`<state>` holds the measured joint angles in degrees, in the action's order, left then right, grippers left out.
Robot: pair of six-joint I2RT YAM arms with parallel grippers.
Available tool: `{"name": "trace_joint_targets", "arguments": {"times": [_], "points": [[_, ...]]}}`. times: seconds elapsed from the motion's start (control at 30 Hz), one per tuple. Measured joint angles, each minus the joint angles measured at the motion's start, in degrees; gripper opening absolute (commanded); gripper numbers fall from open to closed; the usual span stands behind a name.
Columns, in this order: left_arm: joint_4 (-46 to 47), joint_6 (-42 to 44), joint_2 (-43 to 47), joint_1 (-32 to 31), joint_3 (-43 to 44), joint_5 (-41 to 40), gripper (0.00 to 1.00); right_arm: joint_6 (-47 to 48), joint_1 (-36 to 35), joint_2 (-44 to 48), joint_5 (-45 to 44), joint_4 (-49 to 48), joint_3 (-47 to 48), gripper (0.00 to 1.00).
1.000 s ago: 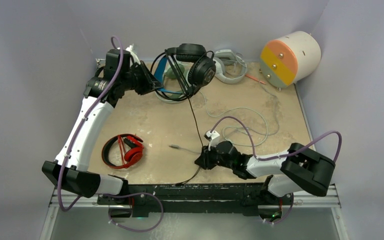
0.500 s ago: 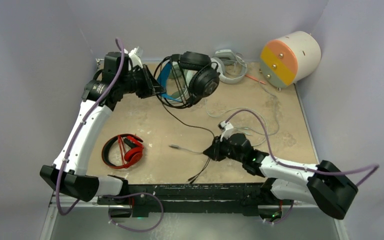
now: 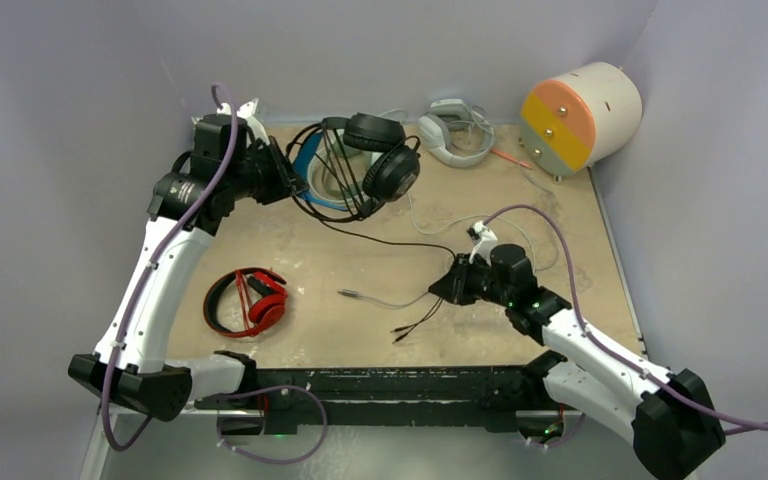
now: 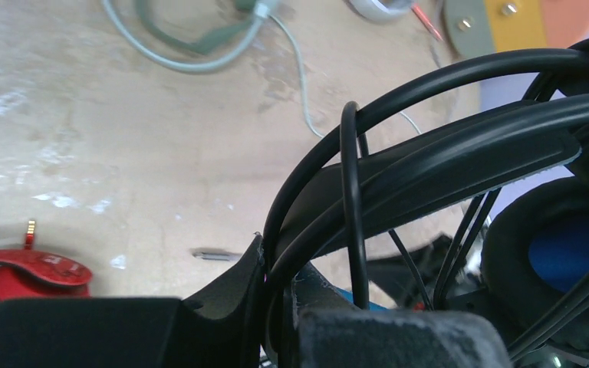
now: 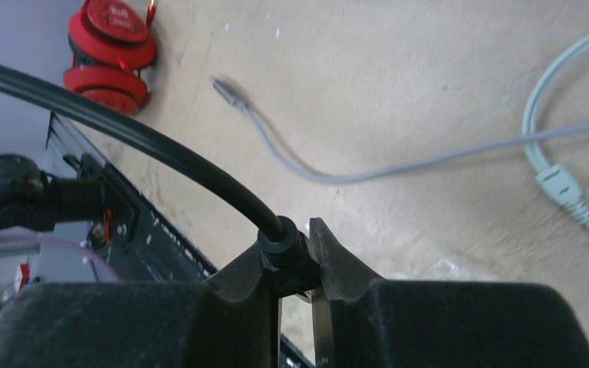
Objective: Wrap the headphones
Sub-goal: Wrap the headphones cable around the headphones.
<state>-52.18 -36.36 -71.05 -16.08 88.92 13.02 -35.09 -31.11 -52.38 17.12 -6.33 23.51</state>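
Note:
My left gripper is shut on the headband of the black headset with blue ear cups and holds it above the back left of the table. In the left wrist view the headband runs between my fingers, with black cable looped over it. My right gripper is shut on a thick black piece of that cable; the cable sags to the headset. The red-and-black headset lies at the front left. The mint-green headset's band lies behind the black one.
A grey-white headset lies at the back. An orange, yellow and white cylinder stands at the back right. A pale cable and a grey plug lead lie mid-table. Black plug ends trail near the front edge.
My right gripper has moved right and further from the front edge, carrying the black cable. My left gripper has swung the black headset to the left. The cable now hangs slacker.

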Motion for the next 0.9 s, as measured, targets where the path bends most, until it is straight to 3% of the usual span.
{"name": "trace_joint_targets", "arguments": {"times": [0.27,0.53,0.67,0.9], "points": [[0.3,1.0,-4.2,0.2,1.0,-15.3,0.00,0.5,0.0,10.6,6.4,11.0,-1.5,0.00],[0.4,3.0,-10.6,0.3,-0.6,-22.8,0.00,3.5,0.0,16.0,6.0,25.2,11.6,0.00],[0.8,4.6,-12.7,0.3,-3.0,-22.7,0.00,6.1,0.0,12.8,4.5,32.2,22.1,0.00],[0.8,6.3,-14.3,0.3,-7.0,-23.7,0.00,11.1,0.0,-2.2,5.6,39.5,50.3,0.00]]}}
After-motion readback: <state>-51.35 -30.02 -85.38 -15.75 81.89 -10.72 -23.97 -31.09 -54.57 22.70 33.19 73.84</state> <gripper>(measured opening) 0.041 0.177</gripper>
